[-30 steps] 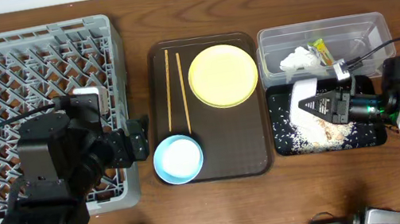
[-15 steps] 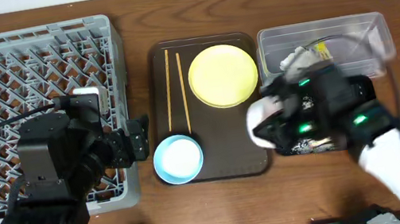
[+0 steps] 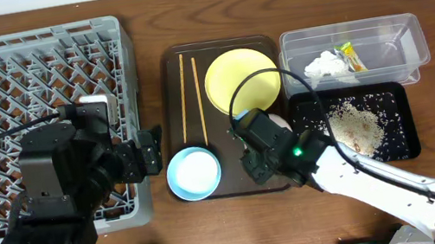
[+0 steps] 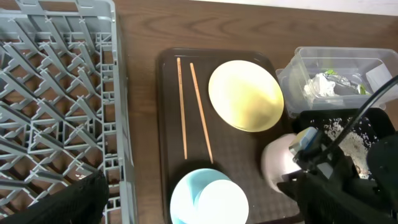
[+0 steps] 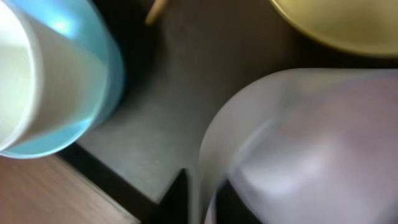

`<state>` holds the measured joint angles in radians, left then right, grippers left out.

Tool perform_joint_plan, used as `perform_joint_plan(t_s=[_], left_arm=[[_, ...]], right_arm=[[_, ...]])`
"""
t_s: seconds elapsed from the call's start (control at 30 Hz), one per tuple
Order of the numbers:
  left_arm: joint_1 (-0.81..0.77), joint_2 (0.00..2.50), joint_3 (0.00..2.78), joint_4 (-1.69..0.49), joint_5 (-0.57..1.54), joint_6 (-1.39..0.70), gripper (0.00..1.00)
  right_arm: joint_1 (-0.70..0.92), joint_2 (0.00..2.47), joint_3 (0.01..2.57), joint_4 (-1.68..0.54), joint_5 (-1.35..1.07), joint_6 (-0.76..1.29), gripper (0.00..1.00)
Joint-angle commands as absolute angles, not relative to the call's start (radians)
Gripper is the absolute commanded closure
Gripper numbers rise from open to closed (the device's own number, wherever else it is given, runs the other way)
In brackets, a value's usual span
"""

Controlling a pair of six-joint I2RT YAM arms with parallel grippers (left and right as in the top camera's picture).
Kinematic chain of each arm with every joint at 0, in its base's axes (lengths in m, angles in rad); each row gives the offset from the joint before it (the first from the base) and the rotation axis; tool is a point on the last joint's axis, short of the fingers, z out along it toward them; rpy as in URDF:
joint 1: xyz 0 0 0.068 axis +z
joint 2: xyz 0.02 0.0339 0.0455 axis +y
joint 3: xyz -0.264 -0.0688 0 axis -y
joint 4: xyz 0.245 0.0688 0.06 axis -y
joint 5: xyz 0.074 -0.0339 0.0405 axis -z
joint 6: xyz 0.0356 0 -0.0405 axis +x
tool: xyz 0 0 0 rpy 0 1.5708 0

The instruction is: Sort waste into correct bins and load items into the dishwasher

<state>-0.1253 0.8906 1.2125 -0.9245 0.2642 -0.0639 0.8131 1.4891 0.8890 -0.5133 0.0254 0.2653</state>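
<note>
My right gripper [image 3: 271,131] is shut on the rim of the white bowl [image 3: 282,120] over the right side of the brown tray, just below the pale yellow plate [image 3: 242,81]. In the right wrist view the fingers [image 5: 202,186] pinch the bowl's wall [image 5: 298,143]. The light blue bowl [image 3: 193,173] sits at the tray's front left, with the chopsticks [image 3: 187,92] behind it. Rice scraps [image 3: 354,127] lie in the black tray [image 3: 405,145]. The tissue [image 3: 324,66] and wrapper [image 3: 351,55] lie in the clear tub [image 3: 409,30]. My left gripper [image 3: 150,150] is open and empty beside the grey dish rack [image 3: 19,83].
The dark brown serving tray [image 3: 237,187] holds the dishes between the rack and the bins. My right arm [image 3: 368,186] stretches from the front right across the black tray's front left corner. A black cable [image 3: 282,85] loops over the plate's right edge.
My right arm has swung left from the black tray to the brown tray, carrying the white bowl. The rice pile now lies uncovered in the black tray. The left arm has not moved.
</note>
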Motion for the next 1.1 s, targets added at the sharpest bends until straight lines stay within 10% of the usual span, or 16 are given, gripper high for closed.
perform_joint_plan(t_s=[0.0,0.17,1.07], left_arm=[[-0.123,0.893,1.235,-0.927,0.277,-0.069,0.04],[-0.123,0.893,1.235,-0.927,0.278,-0.07,0.04],[-0.123,0.815,1.293,-1.097,0.033,-0.159,0.04]], right_arm=[[0.818,1.475,0.904,-0.513,0.048,0.273,0.71],[0.818,1.406,0.993,-0.517,-0.026,0.273,0.3],[0.883,1.691,1.124,-0.594,-0.26,0.389,0.68]])
